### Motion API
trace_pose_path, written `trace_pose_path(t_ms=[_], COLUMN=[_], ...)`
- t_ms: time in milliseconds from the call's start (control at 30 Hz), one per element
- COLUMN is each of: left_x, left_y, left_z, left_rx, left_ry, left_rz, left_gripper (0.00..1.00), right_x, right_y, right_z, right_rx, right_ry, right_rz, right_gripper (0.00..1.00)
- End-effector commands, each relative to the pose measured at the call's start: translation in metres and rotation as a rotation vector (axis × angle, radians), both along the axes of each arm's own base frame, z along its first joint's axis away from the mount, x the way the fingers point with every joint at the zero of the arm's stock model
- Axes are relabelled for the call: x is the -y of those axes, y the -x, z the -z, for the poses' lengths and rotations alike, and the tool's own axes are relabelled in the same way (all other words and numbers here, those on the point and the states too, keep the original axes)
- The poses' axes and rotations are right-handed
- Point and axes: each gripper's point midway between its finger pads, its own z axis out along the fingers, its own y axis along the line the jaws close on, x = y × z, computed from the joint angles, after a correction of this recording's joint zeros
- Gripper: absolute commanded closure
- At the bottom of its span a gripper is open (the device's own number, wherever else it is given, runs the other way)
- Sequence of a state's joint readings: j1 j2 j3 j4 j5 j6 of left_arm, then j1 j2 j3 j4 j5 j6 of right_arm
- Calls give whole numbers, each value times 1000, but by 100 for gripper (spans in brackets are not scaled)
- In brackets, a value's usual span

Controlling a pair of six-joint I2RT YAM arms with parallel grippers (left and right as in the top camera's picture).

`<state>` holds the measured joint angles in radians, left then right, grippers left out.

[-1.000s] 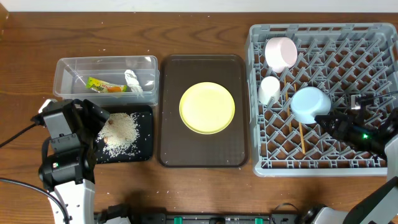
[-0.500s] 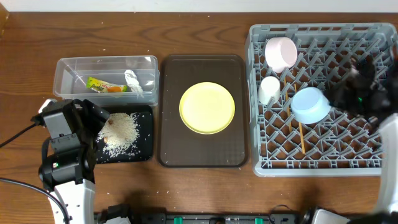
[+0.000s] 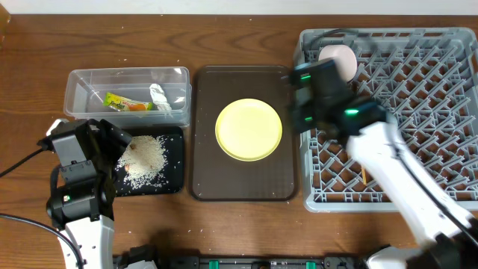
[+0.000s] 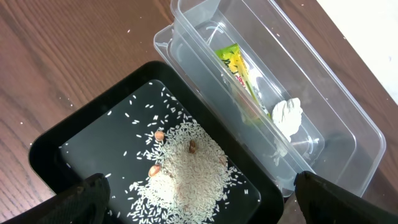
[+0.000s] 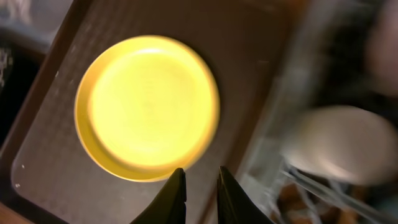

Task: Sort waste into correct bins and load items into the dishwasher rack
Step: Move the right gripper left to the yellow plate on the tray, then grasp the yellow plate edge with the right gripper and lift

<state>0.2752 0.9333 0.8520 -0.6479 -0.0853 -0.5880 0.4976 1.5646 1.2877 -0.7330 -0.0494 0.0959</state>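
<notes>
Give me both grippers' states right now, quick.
Left gripper: open, empty, over the black tray.
Right gripper: slightly open, empty, beside the yellow plate.

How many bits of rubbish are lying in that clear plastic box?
2: a yellow-green snack wrapper lying near the middle of the box, and a crumpled white tissue just beside it, toward one end. Nothing else seems hidden in there.

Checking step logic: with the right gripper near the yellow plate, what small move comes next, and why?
Probably widen the right gripper and lower it to the rim of the yellow plate: the plate lies on the brown tray, outside the rack, and the jaws are barely parted.
</notes>
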Motion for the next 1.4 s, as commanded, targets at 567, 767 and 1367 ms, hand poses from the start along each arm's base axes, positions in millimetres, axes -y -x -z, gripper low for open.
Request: trace_pose_path(t_ms=[567, 767, 1367], left_x=[-4, -4, -4], left_y=[0, 0, 0], left_z=[-7, -7, -7], left_rx=[15, 14, 14], left_ry=[-8, -8, -8], left_rz=[-21, -21, -21], left_gripper=[2, 2, 2], right_x=[-140, -169, -142], right_y=[74, 119, 49], right_z=[152, 152, 80], right_rx=[-219, -305, -115], right_ry=[77, 10, 99], right_rz=[-395, -520, -426], right_gripper=[83, 83, 77])
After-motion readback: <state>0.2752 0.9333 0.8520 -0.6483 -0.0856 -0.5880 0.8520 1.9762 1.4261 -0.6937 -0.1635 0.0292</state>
